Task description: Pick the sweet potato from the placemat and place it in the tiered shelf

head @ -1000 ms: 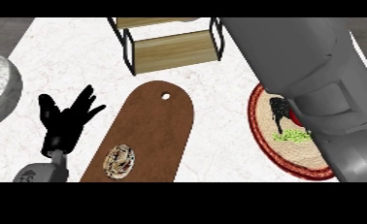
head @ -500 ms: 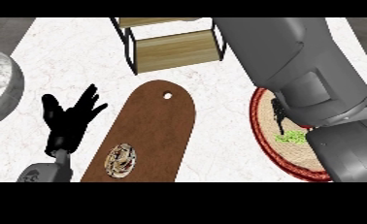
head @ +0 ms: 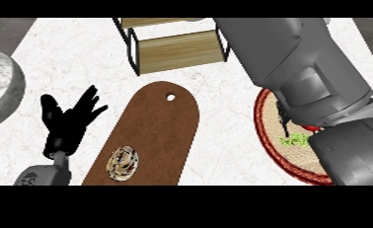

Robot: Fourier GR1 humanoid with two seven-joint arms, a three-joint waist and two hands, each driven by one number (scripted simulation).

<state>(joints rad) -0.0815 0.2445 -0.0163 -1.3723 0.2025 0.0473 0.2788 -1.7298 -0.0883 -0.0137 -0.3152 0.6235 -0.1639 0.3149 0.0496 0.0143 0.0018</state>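
A round woven placemat [head: 268, 134] with a red rim lies at the right. My right forearm covers most of it. Only a black sliver of the mat's printed picture shows under the forearm. A small red patch [head: 312, 129] and a green scrap [head: 294, 141] peek out beside it; I cannot tell if the red patch is the sweet potato. The wooden tiered shelf [head: 178, 47] stands at the top middle, with bare boards. My left hand [head: 69, 121] rests open at the left, fingers up.
A long brown cutting board [head: 153, 128] lies in the middle, with a small round patterned object [head: 122, 161] on its near end. A metal bowl [head: 7, 86] shows at the left edge. White marble counter lies between the shelf and the mat.
My right forearm has swung lower over the placemat and now hides more of the mat. The left hand has stayed put.
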